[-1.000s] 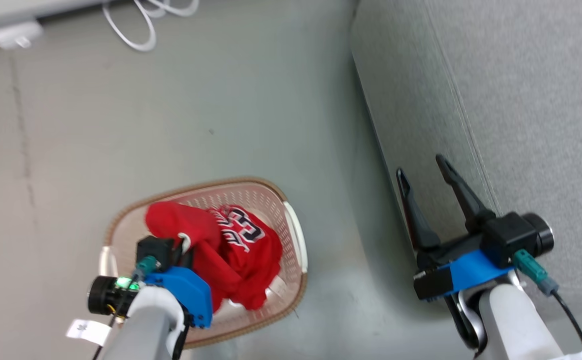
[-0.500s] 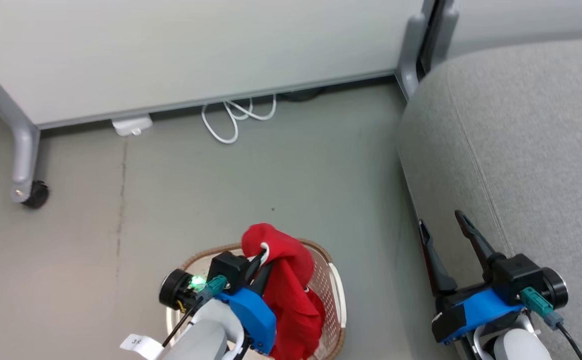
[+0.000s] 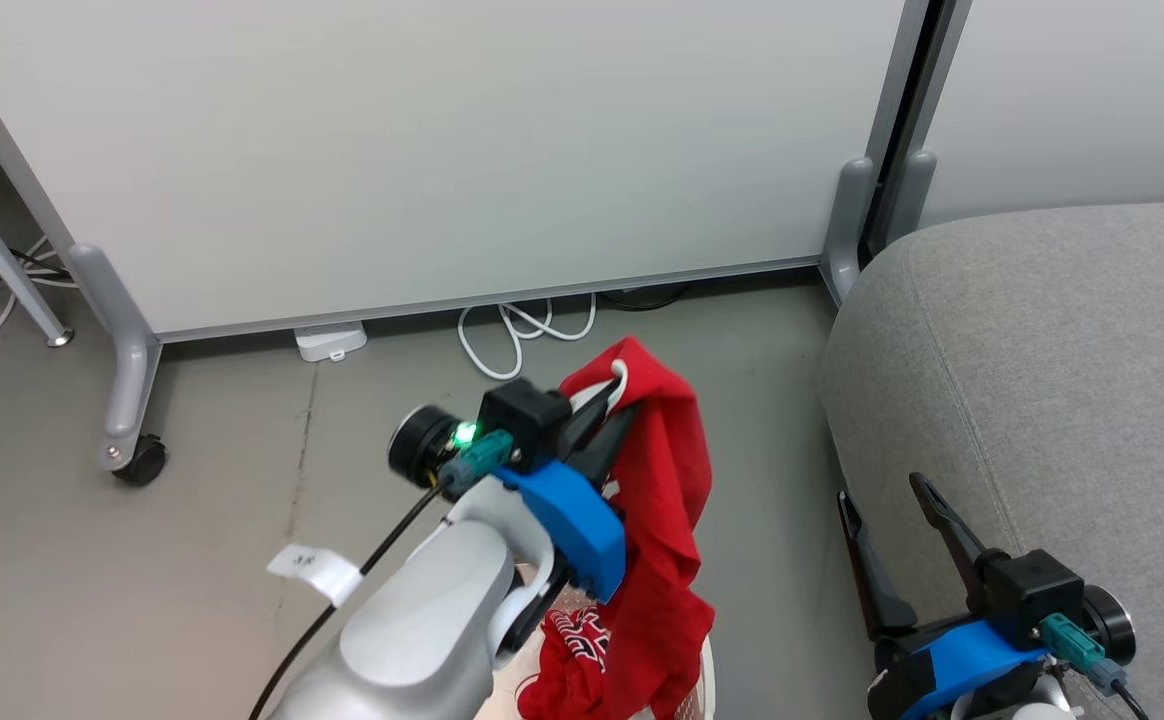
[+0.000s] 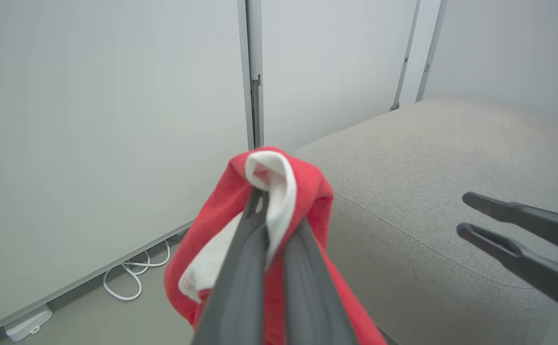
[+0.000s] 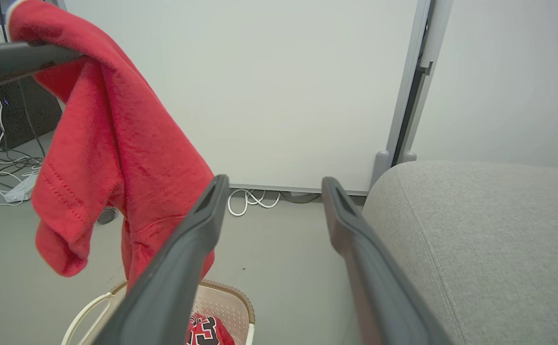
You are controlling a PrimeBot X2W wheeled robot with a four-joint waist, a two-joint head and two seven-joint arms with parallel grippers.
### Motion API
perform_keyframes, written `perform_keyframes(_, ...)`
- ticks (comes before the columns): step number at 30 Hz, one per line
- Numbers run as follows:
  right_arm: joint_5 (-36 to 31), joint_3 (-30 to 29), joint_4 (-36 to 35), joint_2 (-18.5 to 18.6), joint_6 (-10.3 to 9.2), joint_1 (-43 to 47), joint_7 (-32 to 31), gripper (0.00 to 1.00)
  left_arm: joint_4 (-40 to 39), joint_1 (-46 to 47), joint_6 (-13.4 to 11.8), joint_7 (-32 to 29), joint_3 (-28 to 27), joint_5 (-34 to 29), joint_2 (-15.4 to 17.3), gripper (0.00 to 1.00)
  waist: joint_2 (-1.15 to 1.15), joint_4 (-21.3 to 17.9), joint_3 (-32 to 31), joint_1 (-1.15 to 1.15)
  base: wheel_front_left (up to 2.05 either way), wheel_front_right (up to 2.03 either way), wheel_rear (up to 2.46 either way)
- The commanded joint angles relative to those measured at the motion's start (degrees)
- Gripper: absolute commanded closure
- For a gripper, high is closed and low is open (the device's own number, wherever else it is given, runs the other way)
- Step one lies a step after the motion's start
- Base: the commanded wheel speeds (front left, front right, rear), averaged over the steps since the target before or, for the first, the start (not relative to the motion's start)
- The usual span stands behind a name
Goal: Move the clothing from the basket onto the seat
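Note:
My left gripper [image 3: 607, 410] is shut on a fold of a bright red garment [image 3: 667, 520] with white trim and holds it up in the air; the cloth hangs down over the basket [image 5: 228, 290]. In the left wrist view the fingers [image 4: 240, 268] pinch the red and white fold [image 4: 272, 167]. A second red garment with dark numerals [image 5: 207, 330] lies in the basket. My right gripper [image 3: 882, 492] stands open and empty beside the front edge of the light grey seat [image 3: 1062, 380], with a wide gap between its fingers [image 5: 188, 249].
A white partition panel [image 3: 442, 150] on castered legs [image 3: 137, 460] stands behind the basket. A white cable [image 3: 522, 335] and a small adapter [image 3: 330, 340] lie on the grey floor at its foot. The seat's side wall [image 3: 872, 420] rises just right of the hanging cloth.
The head camera has tilted up. My left gripper has risen out of the basket with the red garment, which now hangs free. The right gripper has stayed open by the seat.

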State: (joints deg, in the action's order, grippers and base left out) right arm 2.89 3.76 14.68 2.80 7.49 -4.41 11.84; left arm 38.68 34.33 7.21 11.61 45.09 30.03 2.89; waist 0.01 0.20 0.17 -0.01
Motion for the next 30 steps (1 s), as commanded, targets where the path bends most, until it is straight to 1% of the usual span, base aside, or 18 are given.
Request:
perform_keyframes(1, 0.37, -0.05, -0.29, 0.16, 0.01, 0.83, -0.12, 0.00, -0.71, 1.50, 0.39, -0.44, 0.37, 0.77, 0.01, 1.00, -0.01, 0.04, -0.27, 0.01, 0.00, 0.00, 0.00)
perform_keyframes(11, 0.34, 0.64, -1.17, 0.16, 0.01, 1.23, -1.03, 0.00, -2.68, 8.23, 0.12, -4.30, 3.53, 5.54, 0.01, 1.00, -0.01, 0.28, -0.82, 0.01, 0.00, 0.00, 0.00)
perform_keyframes(15, 0.14, 1.00, -1.44, 0.16, 0.02, 1.10, -1.38, 0.00, -2.94, 9.44, -0.76, -4.10, 4.91, 6.93, 0.01, 1.00, -0.01, 0.32, -0.81, 0.01, 0.00, 0.00, 0.00)
perform_keyframes(23, -0.52, 2.03, -1.35, 0.16, 0.02, 0.11, -1.95, 0.00, -2.23, 10.16, -1.76, -2.76, 7.13, 9.31, 0.01, 1.00, -0.01, 0.04, -0.45, 0.01, 0.00, 0.00, 0.00)
perform_keyframes(30, 0.22, 5.37, 0.55, 0.17, 0.01, -2.58, -2.94, 0.00, -2.02, 10.92, -2.15, -1.97, 9.07, 10.92, 0.01, 1.00, -0.01, -0.23, 0.02, 0.01, 0.00, 0.00, 0.00)
